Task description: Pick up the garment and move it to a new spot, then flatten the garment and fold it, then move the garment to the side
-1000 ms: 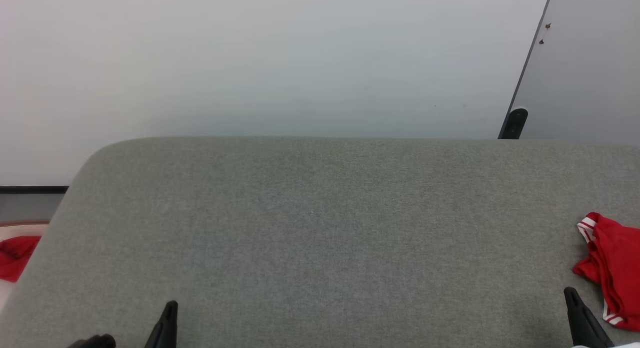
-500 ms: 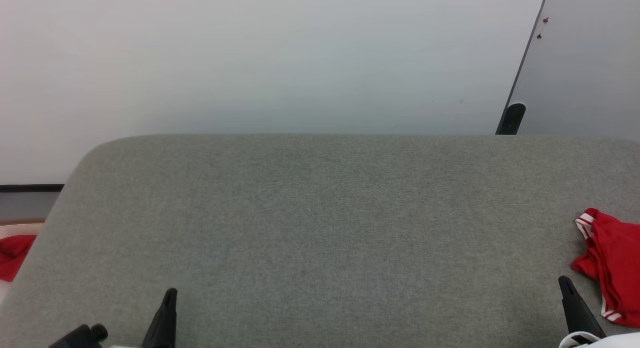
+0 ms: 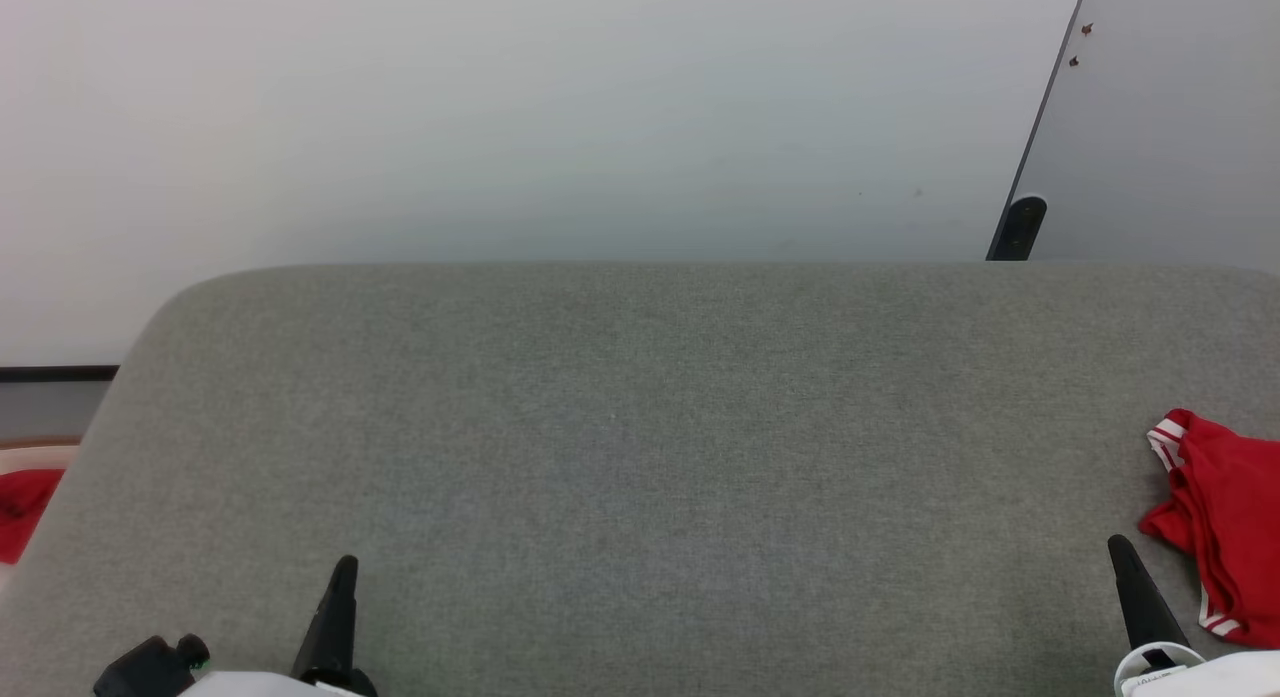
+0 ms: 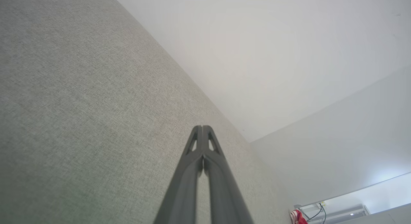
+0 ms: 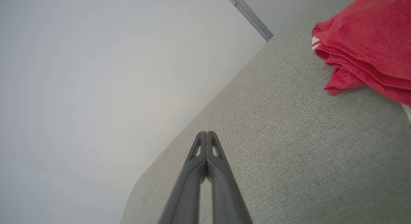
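The garment is a folded red bundle with red-and-white striped trim, lying at the right edge of the grey surface. In the right wrist view the garment fills the upper right corner. My right gripper is shut and empty, just left of the garment and apart from it; its fingertips press together over bare grey cloth. My left gripper is shut and empty at the lower left; in its wrist view the left gripper has both tips closed tight.
A small red scrap lies off the grey surface at the far left. A white wall rises behind the surface, and a grey panel with a dark foot stands at the back right.
The whole head view has shifted slightly, so the camera moved. Both shut grippers reach a little further up the picture, with more of the pale forearms showing. The garment lies as before.
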